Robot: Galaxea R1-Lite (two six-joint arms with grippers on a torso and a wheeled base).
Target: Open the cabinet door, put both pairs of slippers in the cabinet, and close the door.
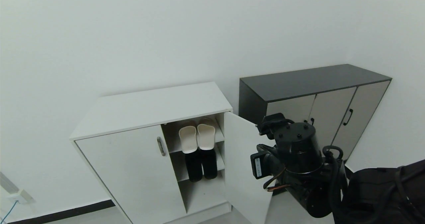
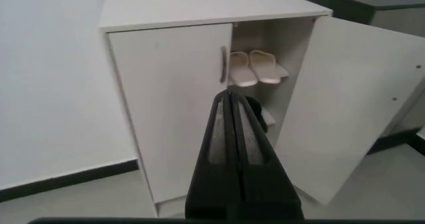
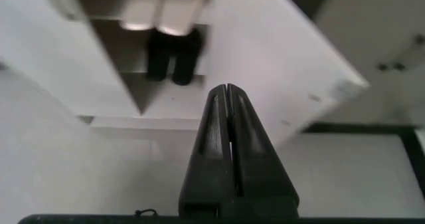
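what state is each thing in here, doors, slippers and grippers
white cabinet's right door: open, swung outward
white cabinet's left door: shut
pair of white slippers: inside, on upper shelf
pair of black slippers: inside, on the shelf below
left gripper: shut, empty
right gripper: shut, empty
dark-topped cabinet's doors: shut

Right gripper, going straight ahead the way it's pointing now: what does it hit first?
Probably the open door, on its inner face near the hinge side: the shut right gripper lines up about there. Depth is unclear; slightly off, it would enter the compartment beside the black slippers.
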